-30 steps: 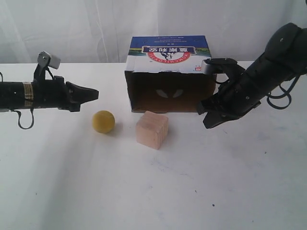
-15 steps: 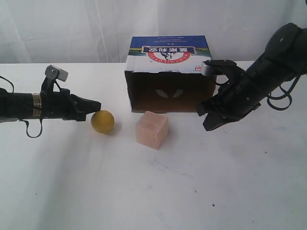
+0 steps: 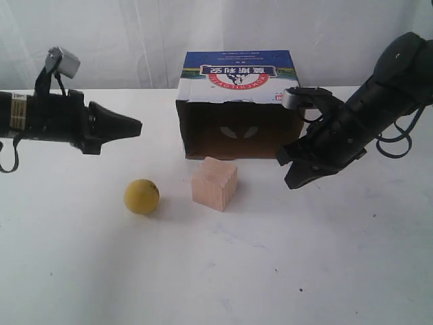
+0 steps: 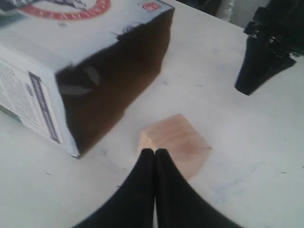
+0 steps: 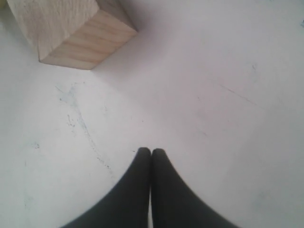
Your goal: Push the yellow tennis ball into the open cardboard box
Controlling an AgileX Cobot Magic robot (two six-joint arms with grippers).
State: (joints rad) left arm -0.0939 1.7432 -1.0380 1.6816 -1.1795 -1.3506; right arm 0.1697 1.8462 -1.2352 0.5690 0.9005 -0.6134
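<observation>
From the exterior view, the left gripper (image 3: 137, 126) is clenched to a single point and hangs above the table (image 3: 223, 277), clear of everything. The yellow tennis ball (image 3: 141, 196) lies on the table below its tip and off to one side, not touching it. The open cardboard box (image 3: 238, 101) stands ahead of that tip. A wooden cube (image 3: 214, 183) sits before the opening, between the ball and the right gripper (image 3: 291, 181), which is also clenched.

To do this well, I'd bring the left gripper low on the ball's side away from the box. Then nudge through its middle, slowly (a ball runs off at a glance), aiming past the cube's near side.

In the left wrist view the gripper (image 4: 155, 152) has its fingers pressed together over the cube (image 4: 176, 142), with the box (image 4: 57, 80) and right gripper (image 4: 262, 66) beyond. The ball is out of sight, and the box's inside is too dark to read.

The right wrist view shows the gripper (image 5: 151, 152) clenched on nothing, a cube (image 5: 71, 33) cut off at the edge, a sliver of the ball in the corner, and no box.
</observation>
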